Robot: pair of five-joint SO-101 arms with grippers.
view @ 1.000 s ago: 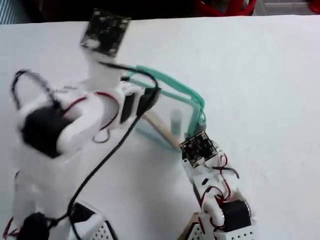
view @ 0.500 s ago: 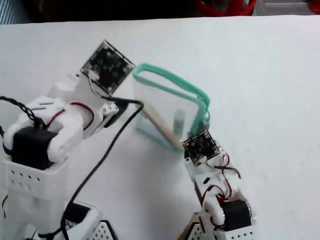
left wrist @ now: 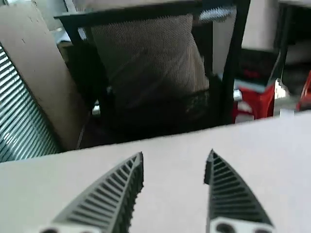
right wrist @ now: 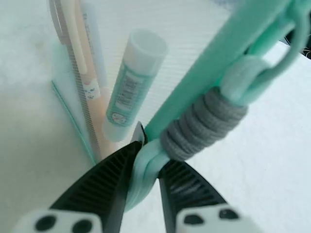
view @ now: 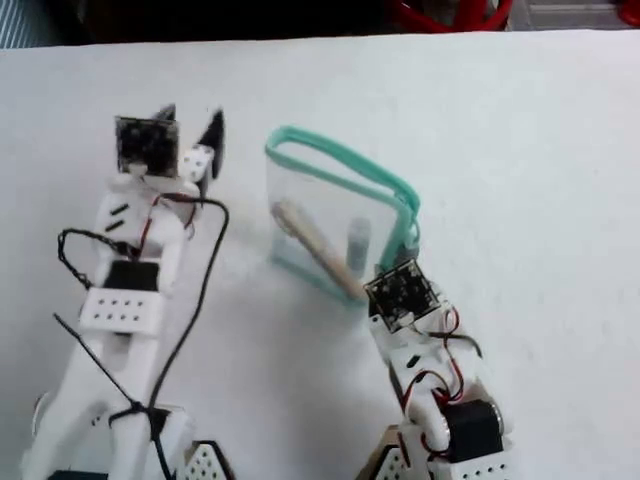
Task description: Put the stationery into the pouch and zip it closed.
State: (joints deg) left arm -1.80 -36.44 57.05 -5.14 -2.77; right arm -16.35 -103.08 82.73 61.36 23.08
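**White table** [view: 520,120]: flat work surface that carries everything below.

**Left gripper** [left wrist: 172,167]: dark ribbed fingers spread apart, nothing between them. It hangs over bare table, beside the pouch and apart from it.

**Right gripper** [right wrist: 145,162]: dark ribbed fingers clenched on the pouch's green edge at its near corner, just beside the zip pull.

**Clear soft plastic pouch with mint-green zip rim** [view: 335,160]: lies mid-table between the two arms, nearer the right one. The rim stands as an open loop, so the zip looks undone.
- Handling, as a judgement: light, floppy, slick-walled. It would likely slide or buckle if the zip is drawn with only one end held.
- The thicker green rim is the firmest place to grip. The clear wall would crumple.

**Contents of the pouch**:
- Long peach-coloured pen [right wrist: 77,53], lying slantwise along the lower wall.
- Short white glue stick with a teal label [right wrist: 127,85], just beside the pen. It is rigid and round, and may roll inside.

**Grey ribbed zip pull on a green loop** [right wrist: 206,121]: small and soft-looking, sitting at the clamped end of the rim — the piece to take for closing.
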